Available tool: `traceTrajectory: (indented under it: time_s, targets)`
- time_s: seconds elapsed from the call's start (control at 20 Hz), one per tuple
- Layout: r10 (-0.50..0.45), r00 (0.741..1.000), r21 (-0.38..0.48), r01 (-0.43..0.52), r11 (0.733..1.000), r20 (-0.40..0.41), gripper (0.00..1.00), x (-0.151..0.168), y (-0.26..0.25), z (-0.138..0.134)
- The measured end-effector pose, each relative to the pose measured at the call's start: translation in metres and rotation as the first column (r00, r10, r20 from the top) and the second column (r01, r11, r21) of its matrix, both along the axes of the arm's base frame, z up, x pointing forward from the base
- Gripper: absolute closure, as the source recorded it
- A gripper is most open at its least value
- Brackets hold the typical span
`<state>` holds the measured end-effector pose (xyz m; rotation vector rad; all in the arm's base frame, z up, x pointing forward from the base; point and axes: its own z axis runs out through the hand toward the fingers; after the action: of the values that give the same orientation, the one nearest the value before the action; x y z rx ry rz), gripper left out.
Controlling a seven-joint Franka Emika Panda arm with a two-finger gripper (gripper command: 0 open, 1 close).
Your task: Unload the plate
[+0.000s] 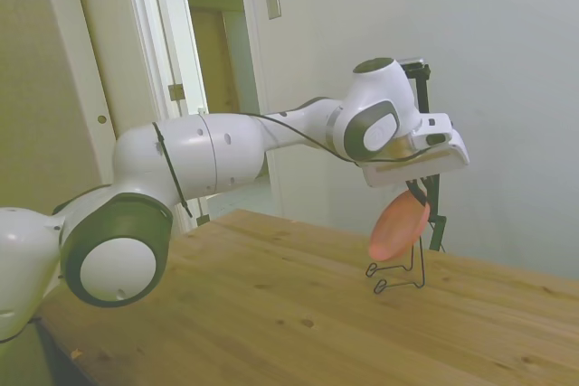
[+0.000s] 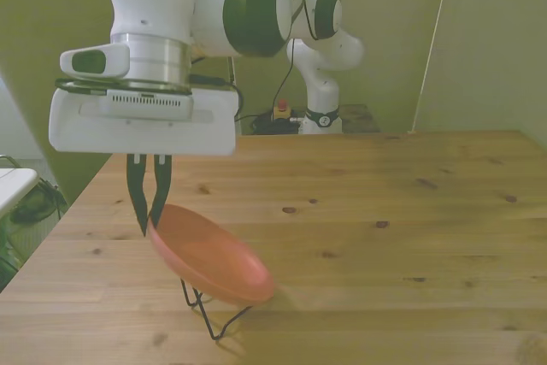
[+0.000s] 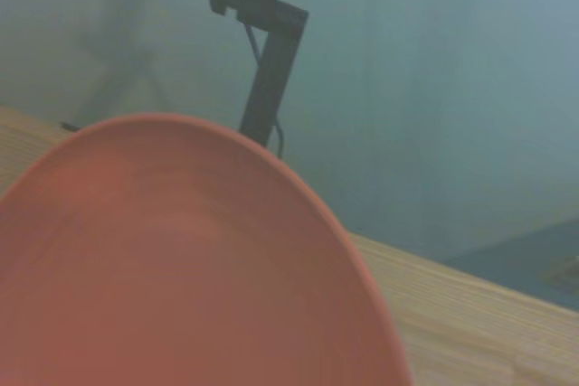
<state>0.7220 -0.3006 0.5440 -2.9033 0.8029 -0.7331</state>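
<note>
side view: white arm nearest, its end effector (image 1: 418,194) over the plate (image 1: 399,227), which hangs tilted above the wire stand (image 1: 398,275), its upper rim held in a pinch.

front view: fingers are closed on that rim. bare surface (image 2: 410,211) lies beyond the stand.

wrist view: plate fills the lower left of the frame, blurred.
</note>
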Motion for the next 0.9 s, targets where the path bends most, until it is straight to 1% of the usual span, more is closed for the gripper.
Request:
traceTrajectory:
  time_s: [0.05, 0.15, 0.25, 0.35, 0.45, 0.65, 0.75, 0.9]
  targets:
    - [-0.010, 1.000, 0.031, 0.011, 0.999, -0.018, 1.00, -0.002, 0.005, 0.004]
    - [-0.026, 0.997, 0.111, 0.035, 0.993, -0.077, 1.00, -0.004, 0.016, 0.001]
    - [-0.018, 0.988, 0.193, 0.048, 0.980, -0.154, 1.00, -0.004, 0.030, -0.012]
    - [-0.007, 0.977, 0.237, 0.059, 0.970, -0.215, 1.00, 0.003, 0.044, -0.034]
    - [0.003, 0.968, 0.253, 0.063, 0.966, -0.251, 1.00, 0.014, 0.056, -0.061]
    - [0.027, 0.956, 0.266, 0.054, 0.962, -0.292, 1.00, 0.036, 0.083, -0.110]
    - [0.037, 0.953, 0.269, 0.048, 0.962, -0.302, 1.00, 0.043, 0.094, -0.124]
    - [0.044, 0.951, 0.267, 0.041, 0.963, -0.307, 1.00, 0.049, 0.108, -0.134]
